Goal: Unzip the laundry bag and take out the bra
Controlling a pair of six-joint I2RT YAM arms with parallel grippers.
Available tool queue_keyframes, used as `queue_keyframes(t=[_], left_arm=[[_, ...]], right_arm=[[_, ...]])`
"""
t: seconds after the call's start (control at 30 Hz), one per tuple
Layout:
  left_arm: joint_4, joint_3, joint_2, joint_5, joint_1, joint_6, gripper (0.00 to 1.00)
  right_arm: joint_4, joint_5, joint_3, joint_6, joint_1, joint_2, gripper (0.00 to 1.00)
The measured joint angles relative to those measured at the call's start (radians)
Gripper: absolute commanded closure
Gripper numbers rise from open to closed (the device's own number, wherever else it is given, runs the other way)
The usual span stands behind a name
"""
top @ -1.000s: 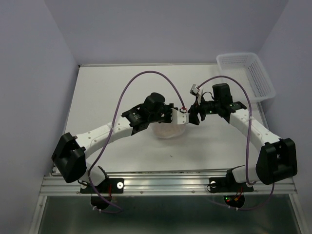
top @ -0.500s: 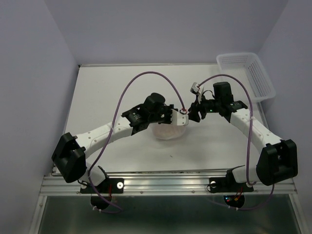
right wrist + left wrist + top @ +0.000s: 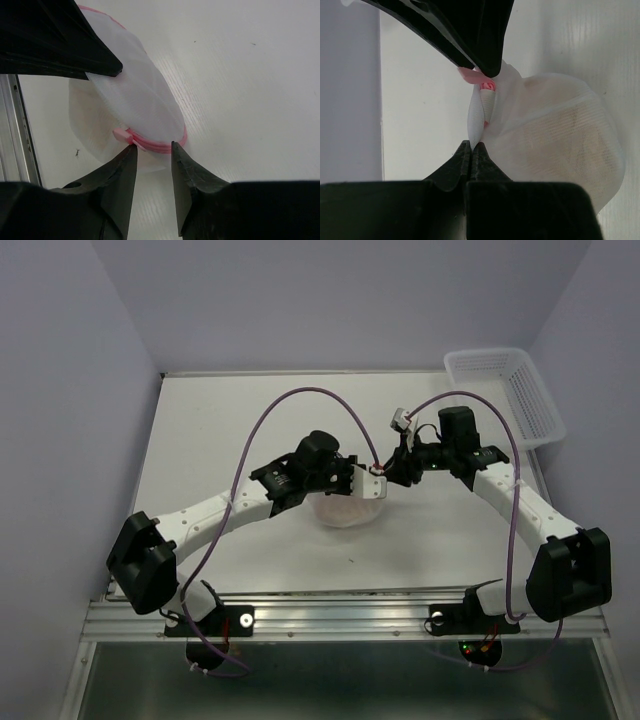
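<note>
The laundry bag (image 3: 345, 508), a white mesh pouch with a pink zipper rim, hangs from my left gripper above the middle of the table. My left gripper (image 3: 472, 145) is shut on a fold of its mesh beside the rim. Through the mesh (image 3: 550, 145) shows the beige bra (image 3: 575, 145). My right gripper (image 3: 152, 146) is open with a narrow gap. Its tips straddle the pink rim (image 3: 160, 146), and one tip touches the pink zipper pull (image 3: 122, 135). In the top view the two grippers, left (image 3: 372, 485) and right (image 3: 393, 472), meet at the bag's right edge.
A white lattice basket (image 3: 505, 390) stands at the table's back right corner. Purple cables (image 3: 300, 395) arch over both arms. Walls close in the table on the left, the back and the right.
The right gripper's jaws have narrowed around the pink zipper rim, and it has edged in toward the bag. The left gripper has kept its hold on the mesh.
</note>
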Motion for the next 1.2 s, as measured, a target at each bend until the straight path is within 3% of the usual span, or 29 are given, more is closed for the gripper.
queue_keyframes(t=[0.3,1.2], left_arm=[[-0.01,0.0,0.02,0.008,0.0,-0.001,1.0],[-0.015,0.0,0.021,0.03,0.0,-0.005,1.0]], right_arm=[[0.0,-0.044,0.0,-0.023,0.002,-0.012,0.67],[-0.112,-0.032,0.0,-0.113,0.014,-0.005,0.66]])
